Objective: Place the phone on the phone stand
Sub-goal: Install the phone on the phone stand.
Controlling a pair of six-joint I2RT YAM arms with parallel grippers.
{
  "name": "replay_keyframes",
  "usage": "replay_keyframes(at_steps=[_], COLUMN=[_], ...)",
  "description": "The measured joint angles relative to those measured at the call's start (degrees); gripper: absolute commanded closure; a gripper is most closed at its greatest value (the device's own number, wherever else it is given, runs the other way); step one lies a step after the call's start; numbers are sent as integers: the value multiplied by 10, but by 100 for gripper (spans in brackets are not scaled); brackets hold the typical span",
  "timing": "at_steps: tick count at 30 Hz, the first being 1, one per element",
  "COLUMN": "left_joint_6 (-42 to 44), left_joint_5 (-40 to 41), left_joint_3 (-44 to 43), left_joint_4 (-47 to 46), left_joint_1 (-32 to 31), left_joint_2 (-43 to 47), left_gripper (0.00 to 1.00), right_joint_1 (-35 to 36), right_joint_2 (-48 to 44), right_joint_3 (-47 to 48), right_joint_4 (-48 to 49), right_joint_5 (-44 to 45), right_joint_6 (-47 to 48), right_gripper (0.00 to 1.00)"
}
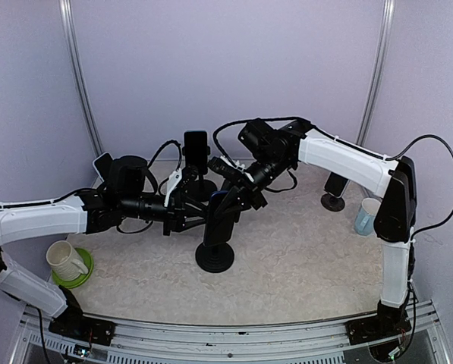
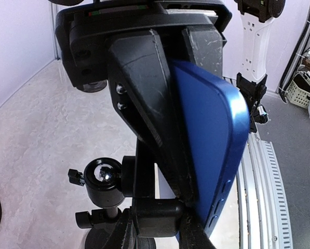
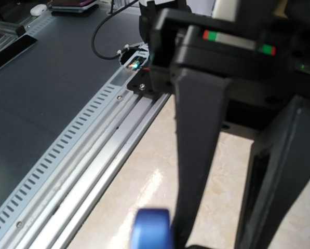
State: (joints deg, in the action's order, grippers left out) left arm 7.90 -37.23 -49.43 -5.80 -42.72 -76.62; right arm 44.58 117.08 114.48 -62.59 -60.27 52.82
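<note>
A black phone stand [image 1: 215, 235] rises mid-table on a round base. Both arms meet at its top. The blue phone [image 2: 212, 135] stands on edge, tilted, pinched between the left gripper's fingers, and its lower end sits against the stand's cradle. In the right wrist view only a blurred blue edge of the phone [image 3: 152, 228] shows at the bottom. My right gripper [image 1: 240, 197] reaches in from the upper right, shut beside the phone. My left gripper [image 2: 157, 231] comes from the left and clamps the phone, beside the stand's ball joint [image 2: 104, 174].
A second stand [image 1: 198, 182] with a dark phone stands at the back. A white mug [image 1: 65, 259] on a green coaster sits front left. A pale blue cup [image 1: 367, 215] and a small black stand [image 1: 333, 193] are at the right. A metal rail [image 3: 92, 155] edges the table.
</note>
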Motion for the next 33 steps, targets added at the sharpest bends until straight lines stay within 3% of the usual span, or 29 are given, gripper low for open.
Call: replay_keyframes(at_steps=[16, 23, 27, 33], left_joint_6=[-29, -37, -39, -47], left_joint_5=[7, -42, -45, -42], left_joint_3=[14, 13, 14, 21], left_joint_4=[-7, -34, -39, -54], left_joint_1=[1, -13, -17, -17], left_joint_2=[33, 90, 90, 90], left_gripper=[100, 100, 100, 91], right_joint_1=[-35, -109, -118, -101], right_joint_2=[-15, -26, -22, -10], right_joint_3=[-7, 0, 5, 27], right_joint_4=[12, -28, -34, -41], right_joint_5=[-1, 57, 93, 101], right_joint_6=[-15, -34, -33, -25], right_gripper=[100, 100, 100, 100])
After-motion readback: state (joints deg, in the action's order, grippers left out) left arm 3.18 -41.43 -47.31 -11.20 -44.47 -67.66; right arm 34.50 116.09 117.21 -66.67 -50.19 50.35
